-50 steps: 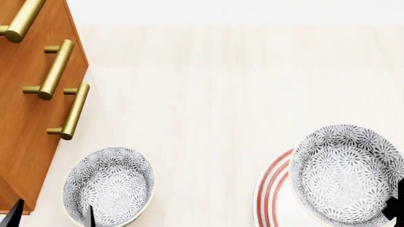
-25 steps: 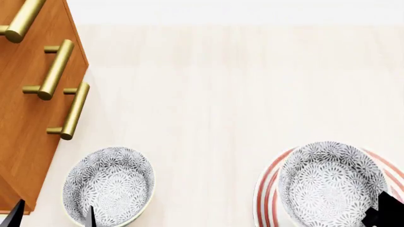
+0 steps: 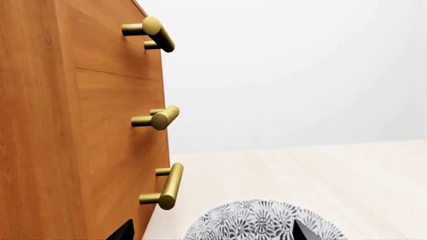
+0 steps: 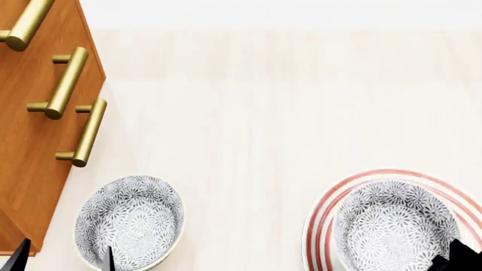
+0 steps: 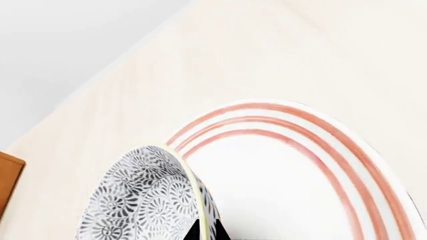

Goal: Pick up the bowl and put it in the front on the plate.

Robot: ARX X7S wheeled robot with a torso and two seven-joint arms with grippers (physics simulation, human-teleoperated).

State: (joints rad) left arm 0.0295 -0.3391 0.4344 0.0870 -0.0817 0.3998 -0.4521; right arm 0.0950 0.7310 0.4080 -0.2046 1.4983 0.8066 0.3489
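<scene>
So the bowl (image 4: 393, 224) is sitting over the plate (image 4: 320, 226) now, inside the red rings, a bit toward the plate's far-left side as the head camera sees it. Can't really tell if it's fully resting on the plate or a hair above it. The right gripper (image 4: 459, 257) is clamped on the bowl's rim at the near-right edge, and in the wrist cam you can see a finger (image 5: 200, 231) pinching the wall of the bowl (image 5: 143, 200), which looks tilted over the plate (image 5: 293, 185). That's my worry: if it lets go while the bowl is tipped or not quite down, it could rock, clatter or slide off-centre toward the rim. Pulling away sideways could also drag it. The left gripper (image 4: 60, 257) hangs with fingers spread around the rim of another bowl (image 4: 130, 220) beside the wooden cabinet (image 4: 30, 113), not gripping anything.
</scene>
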